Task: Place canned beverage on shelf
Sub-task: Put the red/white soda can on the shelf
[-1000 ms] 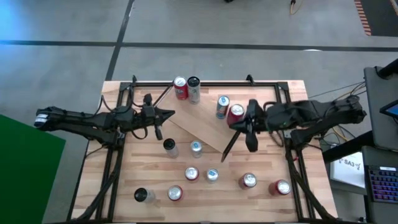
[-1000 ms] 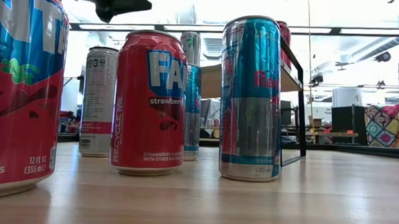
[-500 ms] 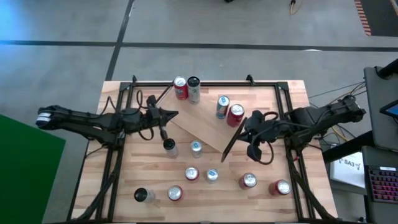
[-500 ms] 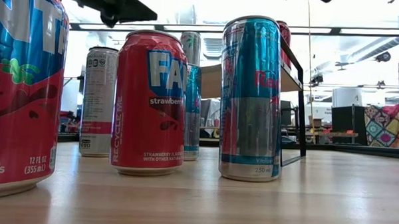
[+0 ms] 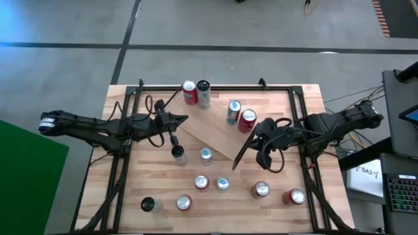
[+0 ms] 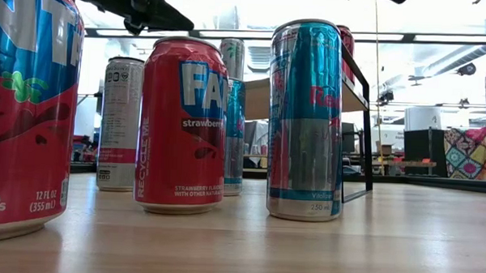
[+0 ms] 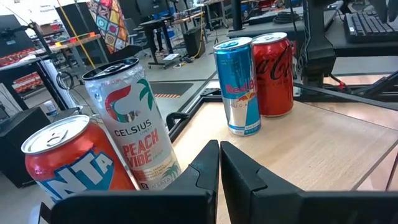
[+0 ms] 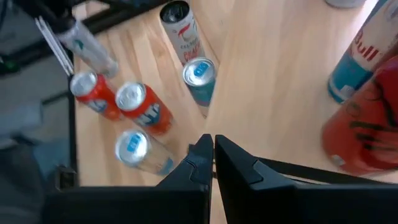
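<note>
Two pincers, both pressed together and empty. My left gripper [image 5: 175, 141] hangs over the table's left half, above a slim grey can [image 5: 178, 154]. My right gripper [image 5: 259, 158] hovers just right of the light-wood shelf with thin black end frames [image 5: 208, 133], which sits mid-table, a red cola can [image 5: 247, 120] and a blue-and-silver can [image 5: 233, 111] on its far right end.

Wooden table [image 5: 307, 108], shelf [image 5: 209, 136] lying diagonally mid-table, upright cans [image 5: 260, 189] scattered around it
</note>
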Available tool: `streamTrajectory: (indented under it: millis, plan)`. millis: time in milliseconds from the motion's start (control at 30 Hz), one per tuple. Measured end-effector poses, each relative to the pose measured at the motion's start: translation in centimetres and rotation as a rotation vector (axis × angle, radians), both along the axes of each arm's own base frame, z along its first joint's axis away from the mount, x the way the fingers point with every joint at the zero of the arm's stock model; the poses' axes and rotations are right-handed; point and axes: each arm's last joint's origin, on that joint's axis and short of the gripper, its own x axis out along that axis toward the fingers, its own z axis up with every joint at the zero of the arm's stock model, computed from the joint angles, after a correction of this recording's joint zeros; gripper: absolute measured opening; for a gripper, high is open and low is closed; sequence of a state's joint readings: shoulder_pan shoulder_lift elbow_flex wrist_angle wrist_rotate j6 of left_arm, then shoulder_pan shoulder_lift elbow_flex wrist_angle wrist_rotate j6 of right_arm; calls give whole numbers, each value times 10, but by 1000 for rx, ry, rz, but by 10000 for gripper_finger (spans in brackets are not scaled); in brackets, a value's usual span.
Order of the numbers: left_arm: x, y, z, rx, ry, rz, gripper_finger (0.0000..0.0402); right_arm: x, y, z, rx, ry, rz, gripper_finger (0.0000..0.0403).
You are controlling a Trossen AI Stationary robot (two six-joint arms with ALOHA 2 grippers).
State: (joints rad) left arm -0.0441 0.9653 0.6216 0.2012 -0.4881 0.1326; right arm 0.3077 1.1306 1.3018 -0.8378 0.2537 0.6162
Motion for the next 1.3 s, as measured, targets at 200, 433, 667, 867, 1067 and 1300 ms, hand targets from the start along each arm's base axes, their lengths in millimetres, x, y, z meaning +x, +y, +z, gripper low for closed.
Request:
streamTrajectory:
  millis: [200, 433, 667, 867, 1067, 1300]
  plan:
    - [0, 0, 0, 1, -2, 0, 0, 16, 9, -13, 157, 69, -3, 9]
    - [0, 0, 2, 19, -11, -2, 0, 30, 18, -34, 354, 241, -6, 9]
    - [0, 0, 4, 46, -21, -5, 0, 22, 20, -49, 491, 488, -217, 9]
    - [0, 0, 5, 56, -19, -6, 0, 17, 23, -49, 511, 703, -382, 9]
    - [0, 0, 5, 59, -18, -7, 0, 29, 45, -50, 519, 807, -383, 9]
    - [0, 0, 6, 83, -17, -9, 0, 31, 76, -64, 447, 895, -193, 9]
